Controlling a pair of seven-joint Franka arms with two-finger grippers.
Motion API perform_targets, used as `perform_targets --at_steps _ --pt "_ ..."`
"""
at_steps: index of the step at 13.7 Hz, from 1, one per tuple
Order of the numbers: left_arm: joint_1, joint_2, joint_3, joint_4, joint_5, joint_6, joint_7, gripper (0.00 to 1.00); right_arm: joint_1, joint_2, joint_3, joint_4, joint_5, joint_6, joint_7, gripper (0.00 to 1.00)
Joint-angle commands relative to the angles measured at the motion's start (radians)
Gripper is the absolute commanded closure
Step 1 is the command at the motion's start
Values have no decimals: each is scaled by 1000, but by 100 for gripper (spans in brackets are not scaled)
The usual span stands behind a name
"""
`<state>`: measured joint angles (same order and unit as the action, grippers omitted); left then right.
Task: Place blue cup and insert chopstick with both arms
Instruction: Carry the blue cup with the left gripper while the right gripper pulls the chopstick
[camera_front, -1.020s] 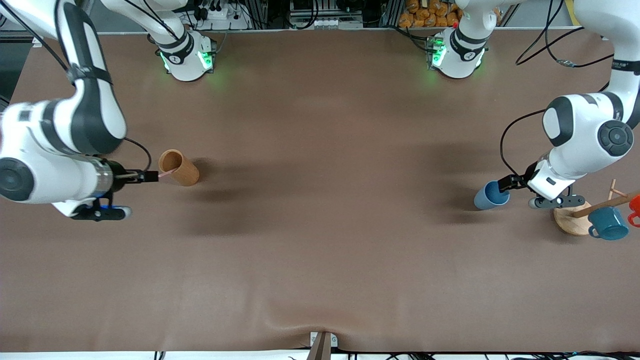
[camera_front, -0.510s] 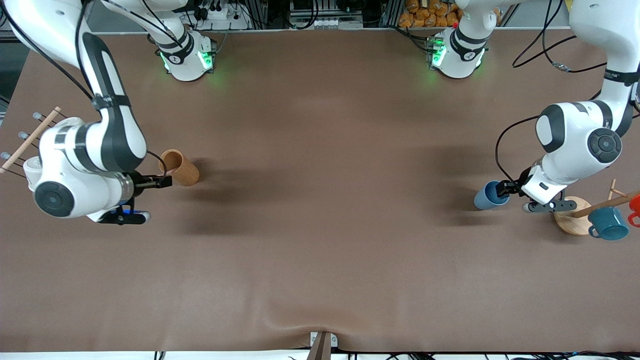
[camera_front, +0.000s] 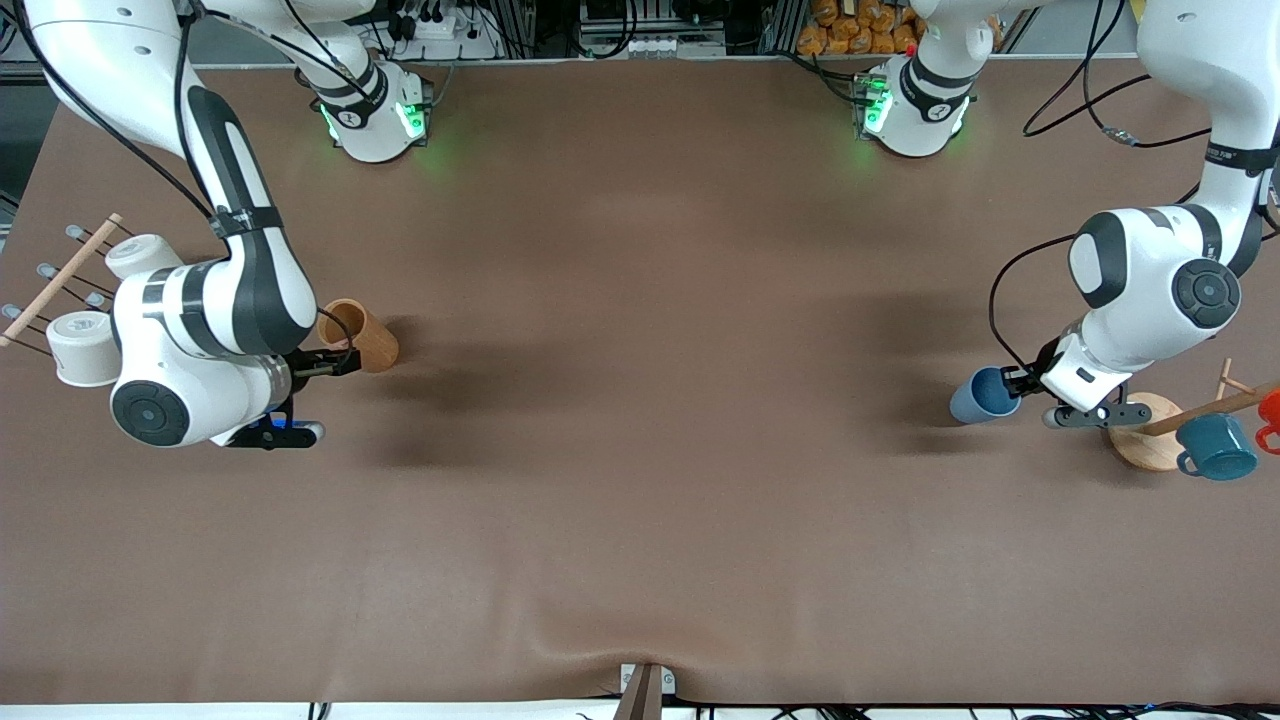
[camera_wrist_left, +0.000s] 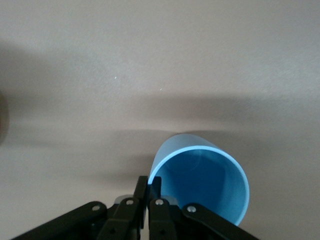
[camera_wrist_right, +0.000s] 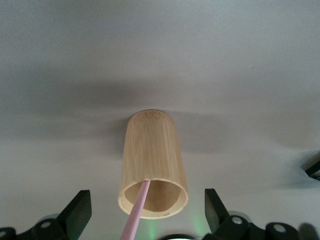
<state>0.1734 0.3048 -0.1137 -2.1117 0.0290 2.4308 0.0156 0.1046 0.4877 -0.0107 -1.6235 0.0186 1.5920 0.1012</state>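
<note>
The blue cup (camera_front: 981, 395) stands upright near the left arm's end of the table. The left gripper (camera_wrist_left: 149, 181) is shut on the blue cup's (camera_wrist_left: 200, 185) rim, one finger inside the wall and one outside. A brown wooden cup (camera_front: 359, 336) stands upright near the right arm's end. The pale-pink chopstick (camera_wrist_right: 137, 210) sticks out of the wooden cup's (camera_wrist_right: 152, 155) mouth. My right gripper (camera_front: 335, 362) is at that mouth, wide open (camera_wrist_right: 146, 198), its fingers either side of the chopstick and clear of it.
A dowel rack (camera_front: 60, 278) with two white cups (camera_front: 82, 347) stands at the right arm's end. A mug tree on a round wooden base (camera_front: 1140, 445) with a teal mug (camera_front: 1215, 447) and a red mug (camera_front: 1270, 410) stands beside the left gripper.
The right arm has swung in toward the wooden cup, bringing its gripper up to the cup's mouth and uncovering the white cups. The left gripper and blue cup have barely shifted.
</note>
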Motion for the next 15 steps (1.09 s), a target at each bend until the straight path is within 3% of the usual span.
perform_targets --at_steps 1,4,5,7,8,10,15 --pt "1 -21 -67 12 -20 4 -23 100 7 -8 0 4 9 -27 15 0" --pt "0 -38 -183 29 -27 -2 -148 100 10 -9 0 5 7 -26 14 0" --pt "0 -42 -236 30 -27 -4 -243 100 9 -9 0 5 7 -23 12 11" --pt "-2 -49 -338 41 -27 -7 -415 100 3 -9 0 7 9 -23 2 79" --pt "-3 -49 -383 42 -26 -7 -496 100 1 -9 0 8 11 -24 2 100" --pt "-20 -44 -444 45 0 -7 -610 100 -2 -9 0 8 18 -27 3 100" --pt "-236 5 -446 119 31 -4 -932 100 0 -12 0 11 27 -40 3 100"
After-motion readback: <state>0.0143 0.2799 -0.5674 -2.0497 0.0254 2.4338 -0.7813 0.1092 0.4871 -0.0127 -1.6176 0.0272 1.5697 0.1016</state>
